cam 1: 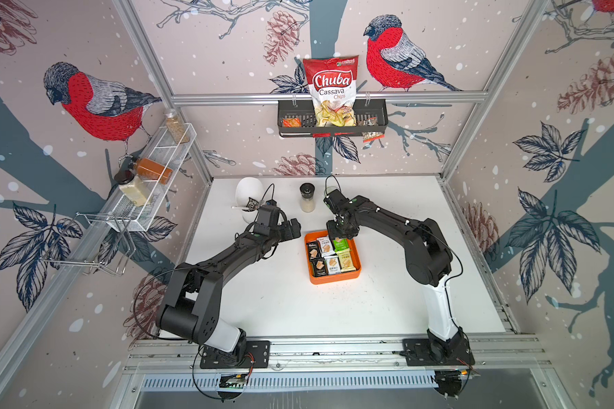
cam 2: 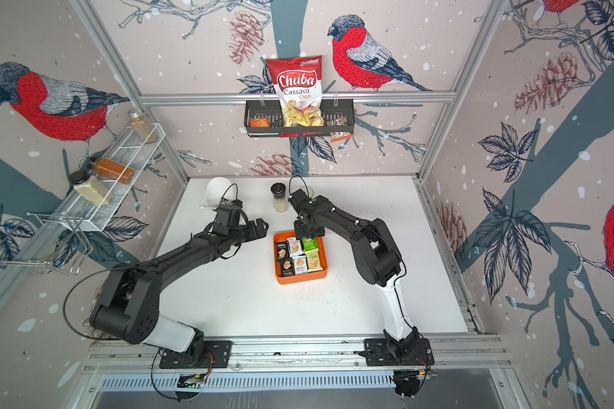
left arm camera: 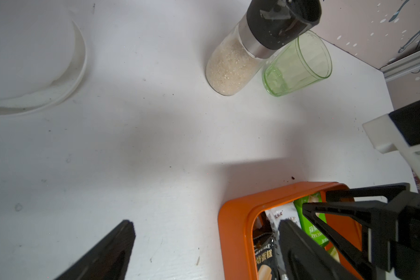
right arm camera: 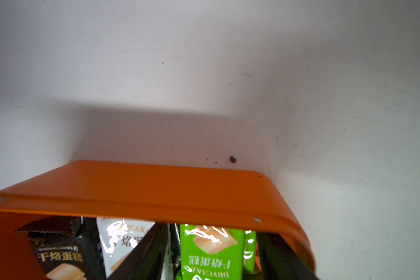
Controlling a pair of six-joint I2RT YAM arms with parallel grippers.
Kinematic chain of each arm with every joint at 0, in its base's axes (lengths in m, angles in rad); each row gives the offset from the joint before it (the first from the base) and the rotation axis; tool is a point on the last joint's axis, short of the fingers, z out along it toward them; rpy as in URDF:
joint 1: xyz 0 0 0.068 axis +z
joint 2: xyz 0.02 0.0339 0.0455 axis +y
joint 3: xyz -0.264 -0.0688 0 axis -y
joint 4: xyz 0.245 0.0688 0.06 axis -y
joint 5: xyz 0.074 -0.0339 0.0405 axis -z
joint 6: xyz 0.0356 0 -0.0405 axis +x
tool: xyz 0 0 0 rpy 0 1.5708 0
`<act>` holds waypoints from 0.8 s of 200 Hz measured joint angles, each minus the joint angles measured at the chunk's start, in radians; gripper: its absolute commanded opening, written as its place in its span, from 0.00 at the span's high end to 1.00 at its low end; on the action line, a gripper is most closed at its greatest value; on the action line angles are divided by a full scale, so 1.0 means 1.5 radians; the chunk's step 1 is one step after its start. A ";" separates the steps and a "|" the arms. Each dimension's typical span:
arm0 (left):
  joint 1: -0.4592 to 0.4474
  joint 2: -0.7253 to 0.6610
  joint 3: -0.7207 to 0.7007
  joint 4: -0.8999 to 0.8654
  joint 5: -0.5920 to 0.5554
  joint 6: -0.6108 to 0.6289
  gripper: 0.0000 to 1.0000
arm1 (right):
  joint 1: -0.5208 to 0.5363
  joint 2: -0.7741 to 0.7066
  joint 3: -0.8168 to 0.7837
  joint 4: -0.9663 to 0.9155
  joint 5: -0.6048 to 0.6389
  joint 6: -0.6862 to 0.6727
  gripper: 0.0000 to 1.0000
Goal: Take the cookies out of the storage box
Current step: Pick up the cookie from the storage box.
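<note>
black, white and green cookies [cam 1: 332, 263] fill the orange storage box [cam 1: 334, 278].

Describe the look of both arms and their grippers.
The left arm and right arm are matte black with rounded joints, a white lower link near the base, and thin black cables looping alongside. The left gripper and right gripper each have two black tapered triangular fingers.

Wallpaper [cam 1: 227, 53] of red-breasted birds [cam 1: 394, 53], pine cones [cam 1: 280, 35] and leaves [cam 1: 553, 240] covers the three walls [cam 1: 32, 329], edged by silver metal rails [cam 1: 227, 97]. A white table [cam 1: 280, 304] lies below in even light with soft shadows. A white wire rack [cam 1: 171, 152] hangs on the left wall, a black basket [cam 1: 298, 112] at the back.
</note>
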 measured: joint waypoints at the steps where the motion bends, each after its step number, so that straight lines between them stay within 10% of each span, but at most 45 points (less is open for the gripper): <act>1: 0.000 0.000 0.000 0.000 0.000 0.001 0.04 | 0.000 0.000 0.000 0.000 0.000 0.000 0.36; 160: 0.009 -0.028 -0.013 -0.021 -0.017 0.028 0.04 | 0.010 0.039 0.023 -0.023 0.035 0.002 0.46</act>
